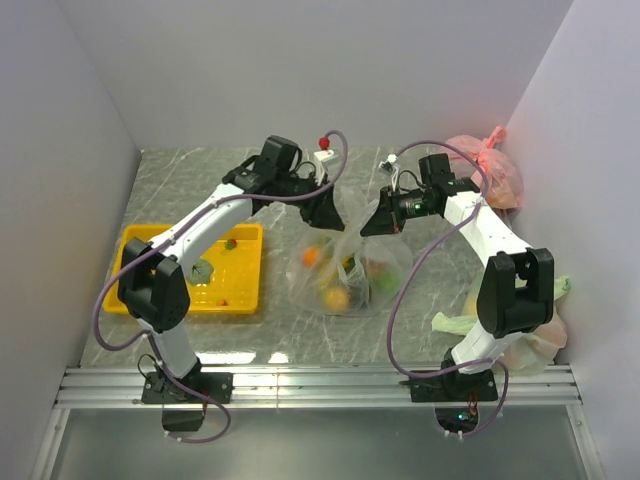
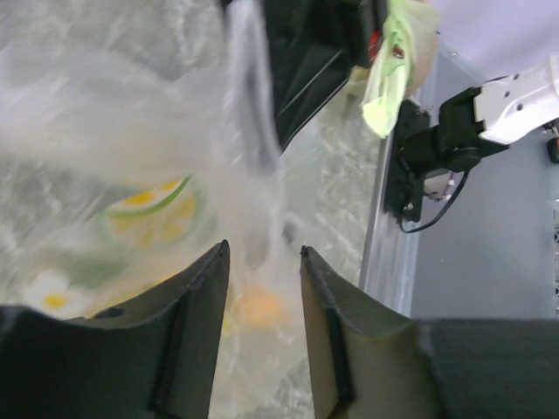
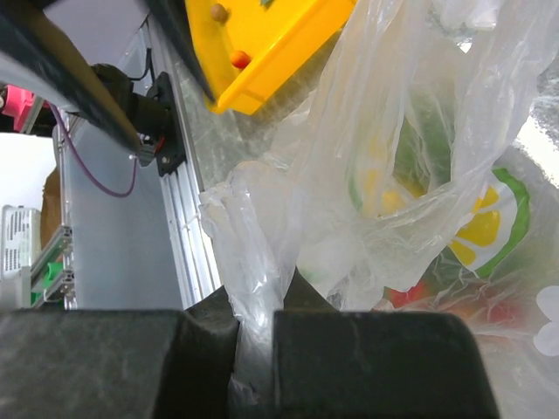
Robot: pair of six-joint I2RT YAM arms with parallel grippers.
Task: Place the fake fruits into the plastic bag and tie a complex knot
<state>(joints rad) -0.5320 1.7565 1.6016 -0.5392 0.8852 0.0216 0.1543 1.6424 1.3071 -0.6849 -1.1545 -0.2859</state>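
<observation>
The clear plastic bag (image 1: 347, 262) lies mid-table with an orange (image 1: 312, 256), a yellow round fruit (image 1: 336, 297) and something green (image 1: 385, 280) inside. My left gripper (image 1: 326, 212) hangs over the bag's top left; in its wrist view it (image 2: 262, 253) is open, with blurred bag film (image 2: 253, 148) running down towards the gap. My right gripper (image 1: 379, 222) is at the bag's top right. In its wrist view it (image 3: 259, 301) is shut on a twisted bag handle (image 3: 253, 236). A green fruit (image 1: 203, 270) and red berries (image 1: 231, 243) lie in the yellow tray (image 1: 150, 240).
A pink knotted bag (image 1: 488, 170) sits at the back right. Pale green bags (image 1: 455, 322) lie by the right arm's base. The yellow tray's corner (image 3: 279, 44) shows in the right wrist view. Walls stand close on both sides, and an aluminium rail (image 1: 320, 385) runs along the front.
</observation>
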